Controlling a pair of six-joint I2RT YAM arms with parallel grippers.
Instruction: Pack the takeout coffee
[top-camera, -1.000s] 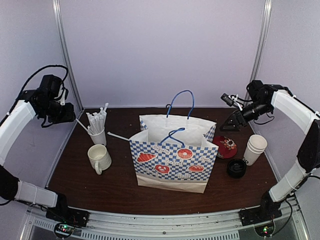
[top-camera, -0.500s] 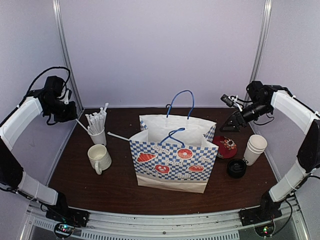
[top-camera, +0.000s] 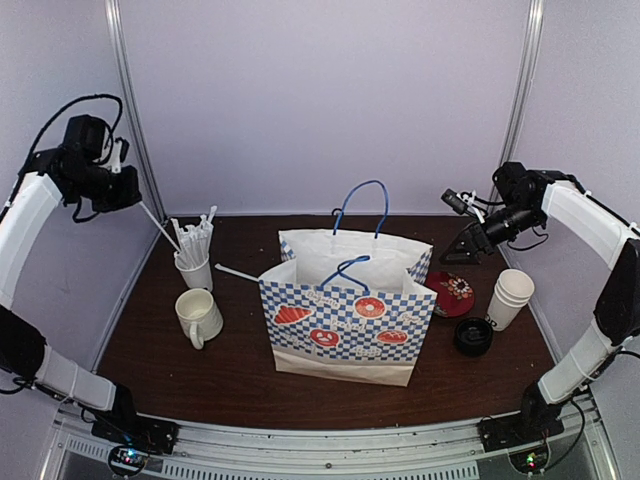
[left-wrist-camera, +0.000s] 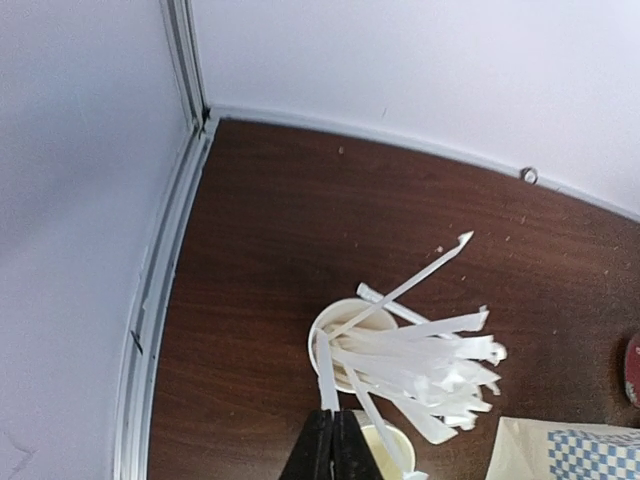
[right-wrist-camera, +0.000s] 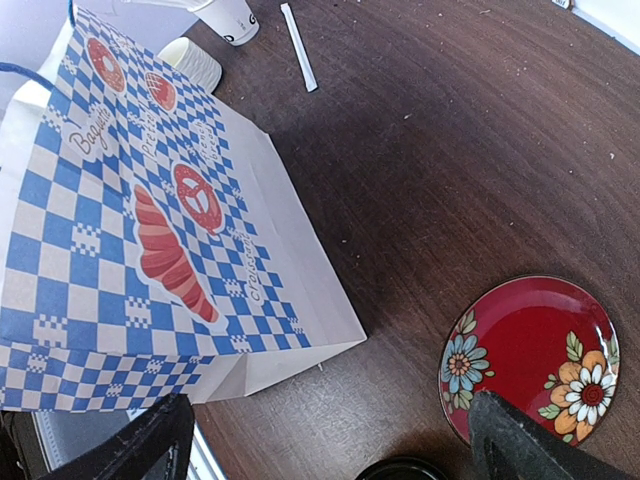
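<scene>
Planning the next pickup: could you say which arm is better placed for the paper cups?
Right: the right claw, open, hangs near the paper cups; the left claw, far off, grips a straw.

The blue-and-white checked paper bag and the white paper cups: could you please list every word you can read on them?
"Baguette": on the blue-and-white checked paper bag, near its top.
"Croissant", likely: same bag, beside the croissant picture.
Words by the pretzel picture: "Pretzel", and another too blurred to read.
Black lettering on the white paper cup holding straws: too small to read.
Dark mark on the stacked white paper cups: too small to read.
</scene>
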